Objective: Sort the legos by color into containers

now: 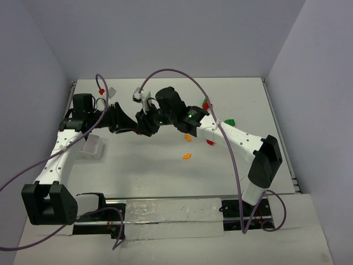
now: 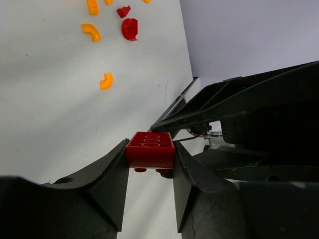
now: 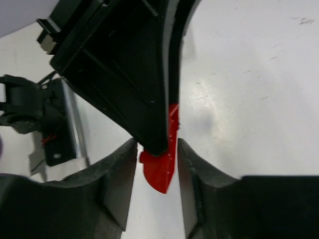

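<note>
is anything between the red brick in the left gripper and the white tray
Nothing on the table lies between them. The red brick sits between the left gripper's fingers, meeting the right gripper in mid-air; the tray lies beside the left arm, with bare table around it.

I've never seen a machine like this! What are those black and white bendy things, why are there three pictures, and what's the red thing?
They are two robot arms bolted to a white table. One picture looks down from above; the other two come from small cameras on each arm's wrist. Each arm ends in a two-fingered claw. The left claw and the right claw have met in the middle, both pinching one red lego. Loose orange legos, red and green ones lie on the table. A small white tray sits beside the left arm.
</note>
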Available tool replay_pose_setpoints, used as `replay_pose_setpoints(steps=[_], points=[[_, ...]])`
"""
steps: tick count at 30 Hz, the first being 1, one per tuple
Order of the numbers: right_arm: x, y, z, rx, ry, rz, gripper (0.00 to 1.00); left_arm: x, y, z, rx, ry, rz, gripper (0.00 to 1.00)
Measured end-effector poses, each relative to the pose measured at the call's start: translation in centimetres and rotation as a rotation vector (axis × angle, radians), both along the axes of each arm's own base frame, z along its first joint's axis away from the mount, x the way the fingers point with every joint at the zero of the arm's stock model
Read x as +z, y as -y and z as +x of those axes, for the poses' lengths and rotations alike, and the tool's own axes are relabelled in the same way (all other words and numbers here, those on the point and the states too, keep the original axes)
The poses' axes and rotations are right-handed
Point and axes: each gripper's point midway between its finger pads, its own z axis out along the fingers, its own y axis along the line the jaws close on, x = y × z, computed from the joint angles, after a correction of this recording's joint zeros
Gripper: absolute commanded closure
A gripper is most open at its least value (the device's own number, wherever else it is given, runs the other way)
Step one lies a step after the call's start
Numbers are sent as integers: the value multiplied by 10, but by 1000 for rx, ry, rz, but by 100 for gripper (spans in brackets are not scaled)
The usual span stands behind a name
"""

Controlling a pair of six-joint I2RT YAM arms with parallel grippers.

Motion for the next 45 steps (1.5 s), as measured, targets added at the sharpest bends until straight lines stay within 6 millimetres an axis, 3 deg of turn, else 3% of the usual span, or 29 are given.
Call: replay_pose_setpoints(steps=[1, 2, 3, 4, 6, 11, 19, 25, 31, 34, 40, 45], points=[[0, 0, 1, -6, 1, -1, 20, -1, -1, 0, 0, 2, 11, 100], [0, 0, 1, -14, 4, -3, 19, -1, -3, 0, 0, 4, 22, 100], [0, 0, 3, -21, 4, -2, 5, -1, -7, 2, 7, 10, 38, 100], [1, 0, 5, -28, 11, -1, 1, 0, -12, 4, 16, 17, 56, 100], [1, 2, 8, -38, 17, -5, 0, 5, -31, 15, 63, 40, 112, 100], [-1, 12, 20, -66, 0, -4, 0, 7, -113, 53, 247, 160, 386, 100], [-19, 60, 67, -216, -59, -31, 0, -31, -201, 42, 381, 138, 884, 100], [-36, 77, 75, -259, -97, -61, 0, -38, -245, 42, 429, 116, 1117, 100], [-36, 78, 76, -263, -101, -59, 0, -63, -262, 37, 405, 39, 1214, 97], [-36, 79, 77, -266, -104, -58, 0, -75, -265, 33, 382, 5, 1234, 88], [-36, 81, 79, -272, -105, -57, 0, -90, -267, 31, 360, -33, 1247, 82], [-36, 83, 81, -279, -106, -56, 0, -103, -271, 34, 350, -53, 1260, 71]])
